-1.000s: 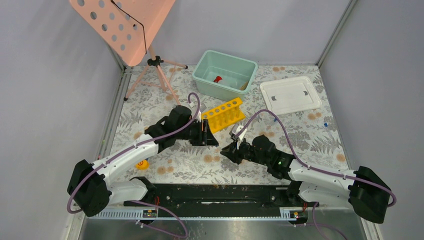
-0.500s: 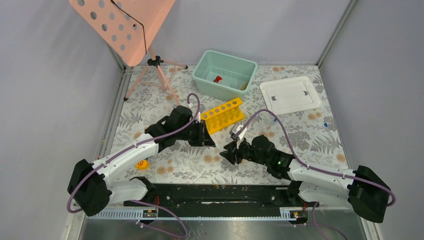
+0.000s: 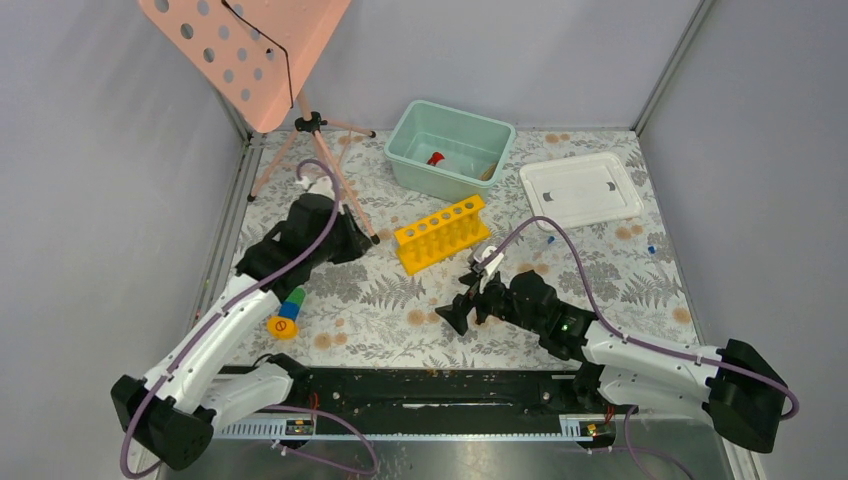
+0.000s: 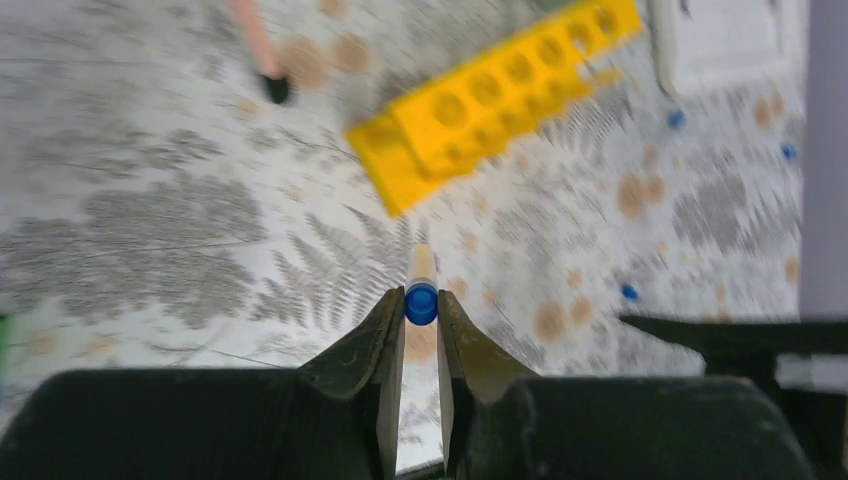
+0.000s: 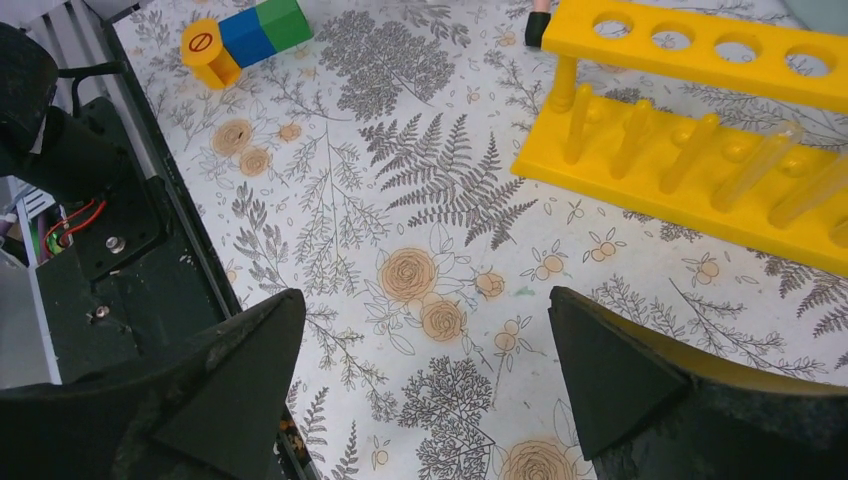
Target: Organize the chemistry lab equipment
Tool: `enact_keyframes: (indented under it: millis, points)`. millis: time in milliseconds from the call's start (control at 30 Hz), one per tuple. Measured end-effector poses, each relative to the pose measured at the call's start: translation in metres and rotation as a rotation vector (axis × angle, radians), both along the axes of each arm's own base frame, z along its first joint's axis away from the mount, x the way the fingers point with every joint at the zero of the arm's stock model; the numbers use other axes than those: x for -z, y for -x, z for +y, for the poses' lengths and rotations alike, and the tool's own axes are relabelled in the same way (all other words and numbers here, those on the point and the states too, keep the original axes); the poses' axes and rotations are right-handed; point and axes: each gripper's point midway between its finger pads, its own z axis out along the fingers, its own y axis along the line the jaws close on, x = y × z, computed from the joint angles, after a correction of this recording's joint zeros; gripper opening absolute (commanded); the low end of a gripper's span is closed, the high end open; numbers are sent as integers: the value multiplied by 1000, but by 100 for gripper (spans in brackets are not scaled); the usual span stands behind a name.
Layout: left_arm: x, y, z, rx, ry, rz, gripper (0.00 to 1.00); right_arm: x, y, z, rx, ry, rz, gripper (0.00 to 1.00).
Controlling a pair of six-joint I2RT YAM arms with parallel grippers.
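Swung back left, away from the yellow rack [image 3: 441, 232], our left gripper [image 4: 421, 296] pinches a blue-capped tube [image 4: 422, 268]; our right gripper [image 5: 428, 305] gapes wide, holding nothing.

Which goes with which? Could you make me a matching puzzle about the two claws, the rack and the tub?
Column one:
1 left gripper
2 right gripper
3 rack
4 tub

Column two:
A pale green
B wide open, empty
C yellow
D shut on a blue-capped tube

Pairs: 1-D, 2-B, 3-C, 4-A
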Motion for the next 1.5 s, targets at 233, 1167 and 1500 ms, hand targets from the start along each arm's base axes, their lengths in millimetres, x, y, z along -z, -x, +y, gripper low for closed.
enact_keyframes:
  millis: [233, 1167, 1500]
  points:
    - [-5, -30, 80, -303, -157, -58, 16, -11, -4, -5, 40, -30, -20, 99]
    - [68, -111, 101, -394, -404, 31, 14, -25, -1, -14, 54, -83, -49, 99]
    - [72, -126, 97, -380, -419, 18, 14, -23, -1, -14, 56, -77, -46, 99]
